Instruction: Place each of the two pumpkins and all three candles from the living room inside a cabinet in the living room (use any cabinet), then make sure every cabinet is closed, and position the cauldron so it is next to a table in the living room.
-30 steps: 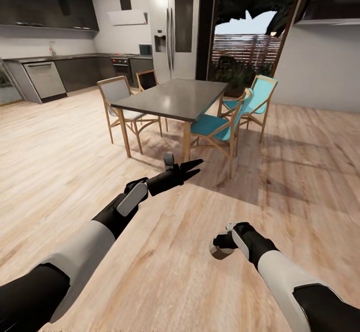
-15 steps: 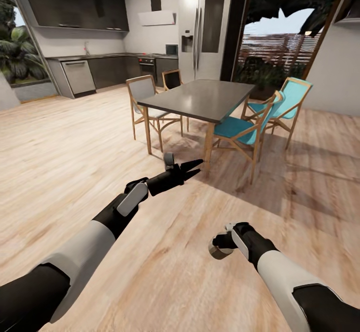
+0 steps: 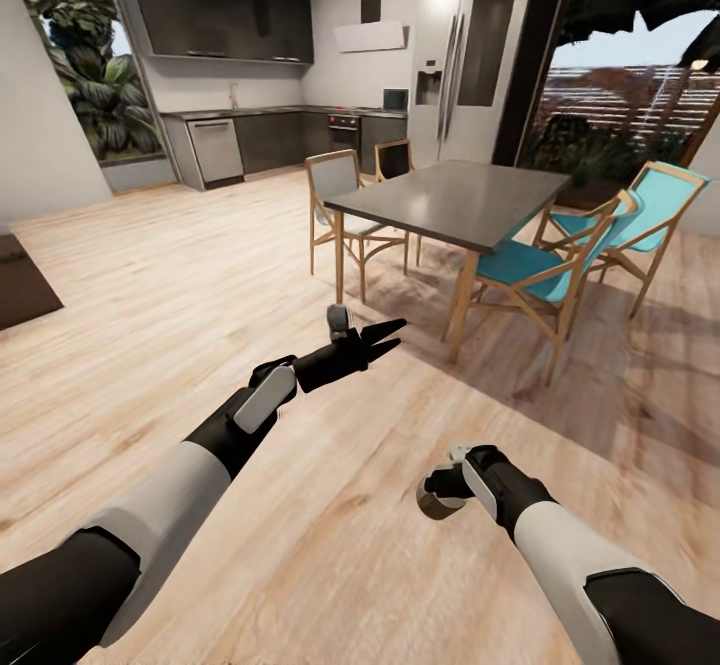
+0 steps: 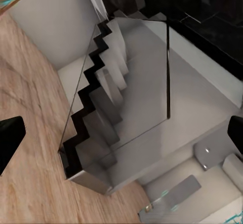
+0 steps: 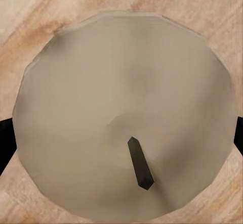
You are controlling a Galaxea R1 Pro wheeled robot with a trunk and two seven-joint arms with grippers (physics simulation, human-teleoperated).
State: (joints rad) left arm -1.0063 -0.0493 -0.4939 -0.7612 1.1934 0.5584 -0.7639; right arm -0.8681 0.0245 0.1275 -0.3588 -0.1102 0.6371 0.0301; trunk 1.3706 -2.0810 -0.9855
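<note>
Currently in transit: right jaws (image 3: 438,498) closed on a candle (image 5: 124,133), upright, wick up, low over the wood floor (image 3: 150,295). Left jaws (image 3: 385,335) spread, empty, pointing toward the staircase. Kitchen cabinets in sight, but heading unknown

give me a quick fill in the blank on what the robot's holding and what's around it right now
1. The right gripper is shut on a grey-beige ____.
2. The left gripper has its fingers ____ with nothing between them.
3. The two chairs on the right side of the dark dining table have ____ seats.
4. The floor is pale ____.

Missing words: candle; open; turquoise; wood
</note>
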